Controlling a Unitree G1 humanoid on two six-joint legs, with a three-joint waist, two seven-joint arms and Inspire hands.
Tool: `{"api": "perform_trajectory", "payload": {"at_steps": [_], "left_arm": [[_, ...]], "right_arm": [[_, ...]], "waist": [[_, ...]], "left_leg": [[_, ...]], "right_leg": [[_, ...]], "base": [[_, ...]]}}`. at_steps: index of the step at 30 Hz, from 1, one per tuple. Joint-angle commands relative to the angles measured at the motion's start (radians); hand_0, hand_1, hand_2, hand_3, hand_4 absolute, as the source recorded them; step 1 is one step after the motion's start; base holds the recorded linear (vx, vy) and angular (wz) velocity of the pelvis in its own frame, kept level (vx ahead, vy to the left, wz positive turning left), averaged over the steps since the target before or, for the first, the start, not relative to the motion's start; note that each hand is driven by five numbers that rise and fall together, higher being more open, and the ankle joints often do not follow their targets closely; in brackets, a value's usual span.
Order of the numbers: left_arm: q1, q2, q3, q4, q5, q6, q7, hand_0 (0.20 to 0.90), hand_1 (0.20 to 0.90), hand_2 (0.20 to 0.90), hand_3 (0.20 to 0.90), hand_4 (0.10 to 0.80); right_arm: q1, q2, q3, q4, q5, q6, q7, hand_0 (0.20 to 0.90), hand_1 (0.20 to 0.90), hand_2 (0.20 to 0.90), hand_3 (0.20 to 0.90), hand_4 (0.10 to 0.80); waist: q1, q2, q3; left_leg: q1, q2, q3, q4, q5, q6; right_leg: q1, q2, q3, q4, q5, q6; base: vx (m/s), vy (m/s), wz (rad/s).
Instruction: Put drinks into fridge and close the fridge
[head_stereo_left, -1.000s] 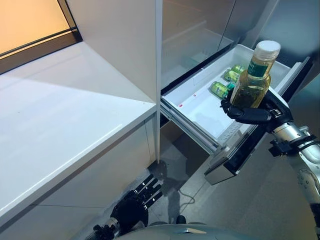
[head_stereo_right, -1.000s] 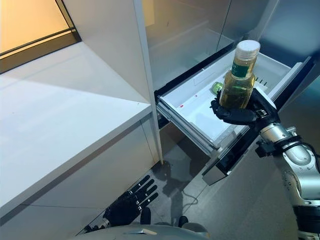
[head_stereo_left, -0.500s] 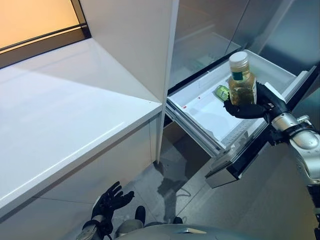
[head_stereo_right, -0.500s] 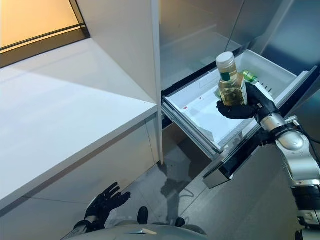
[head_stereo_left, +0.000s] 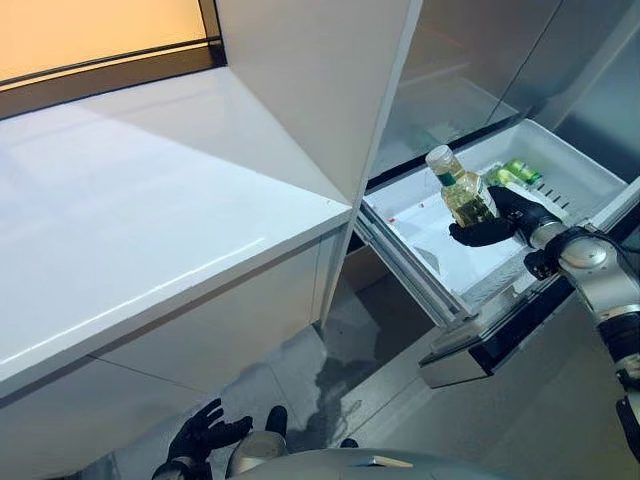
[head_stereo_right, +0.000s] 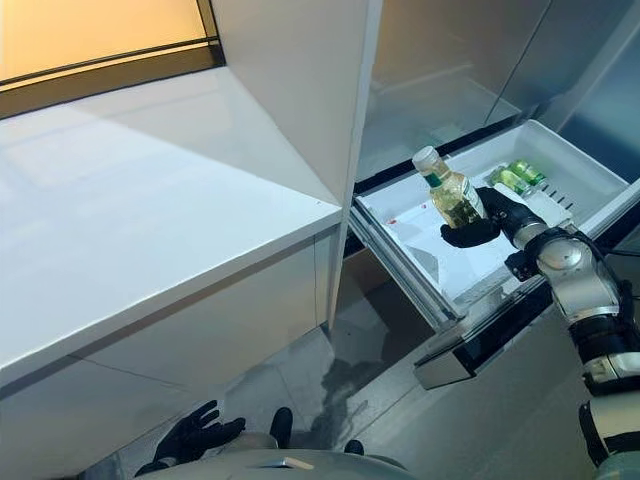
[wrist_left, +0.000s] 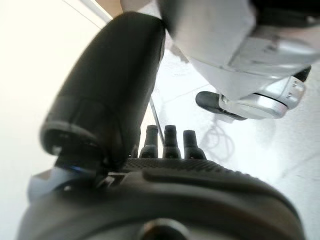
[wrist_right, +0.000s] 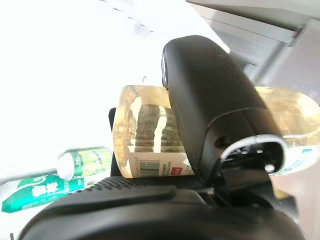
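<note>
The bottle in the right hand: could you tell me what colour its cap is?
The cap is white, on the bottle of yellowish liquid; clearest in the left eye view.

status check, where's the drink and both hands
Right robot hand shut on bottle, tilted over open fridge drawer. Left robot hand low, open, idle. Path clear.

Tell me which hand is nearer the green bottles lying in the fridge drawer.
Right. The right hand holds a yellow drink bottle over the open drawer, just beside the green bottles. The left hand hangs low by the floor, below the white counter, far away.
</note>
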Motion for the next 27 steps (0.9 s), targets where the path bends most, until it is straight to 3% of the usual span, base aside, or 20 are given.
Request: {"api": "perform_trajectory", "payload": {"at_steps": [1, 5, 10, 18, 27], "left_arm": [[-0.015, 0.074, -0.024, 0.031, 0.041, -0.01, -0.014, 0.9, 0.9, 0.9, 0.9, 0.8], [-0.023, 0.101, -0.037, 0.026, 0.035, -0.005, -0.023, 0.9, 0.9, 0.9, 0.9, 0.8], [-0.041, 0.124, -0.049, 0.024, 0.036, 0.0, -0.027, 0.9, 0.9, 0.9, 0.9, 0.8], [-0.091, 0.143, -0.091, -0.049, 0.015, 0.075, 0.013, 0.9, 0.9, 0.9, 0.9, 0.8], [-0.118, 0.157, -0.101, -0.066, -0.018, 0.094, 0.025, 0.9, 0.9, 0.9, 0.9, 0.8]], "right_arm": [[-0.288, -0.129, 0.001, 0.038, 0.02, -0.002, -0.013, 0.3, 0.3, 0.3, 0.2, 0.1], [-0.36, -0.123, 0.07, 0.224, 0.017, 0.071, 0.031, 0.3, 0.3, 0.3, 0.2, 0.1], [-0.416, -0.095, 0.111, 0.382, -0.015, 0.087, 0.091, 0.3, 0.3, 0.3, 0.2, 0.1], [-0.478, -0.029, 0.158, 0.521, -0.07, 0.216, 0.153, 0.3, 0.3, 0.3, 0.2, 0.1], [-0.515, 0.03, 0.18, 0.609, -0.091, 0.268, 0.179, 0.3, 0.3, 0.3, 0.2, 0.1]], "waist": [[0.05, -0.045, -0.057], [0.08, -0.061, -0.03], [0.109, -0.073, -0.001], [0.143, -0.078, 0.047], [0.175, -0.069, 0.092]], "left_leg": [[0.031, -0.045, 0.013, 0.015, -0.112, 0.04], [0.017, -0.039, 0.001, 0.017, -0.107, 0.04], [-0.002, -0.034, -0.015, 0.021, -0.1, 0.041], [-0.038, -0.03, -0.035, 0.024, -0.087, 0.039], [-0.079, -0.033, -0.058, 0.031, -0.07, 0.036]], "right_leg": [[-0.065, 0.015, 0.006, 0.021, 0.076, 0.031], [-0.074, 0.021, -0.003, 0.024, 0.08, 0.029], [-0.086, 0.027, -0.012, 0.028, 0.082, 0.024], [-0.109, 0.03, -0.028, 0.029, 0.089, 0.02], [-0.137, 0.028, -0.048, 0.036, 0.094, 0.015]], "base": [[0.04, -0.05, 0.05], [-0.001, -0.066, 0.08], [-0.005, -0.069, 0.14], [-0.02, -0.056, 0.05], [-0.021, -0.028, 0.07]]}}
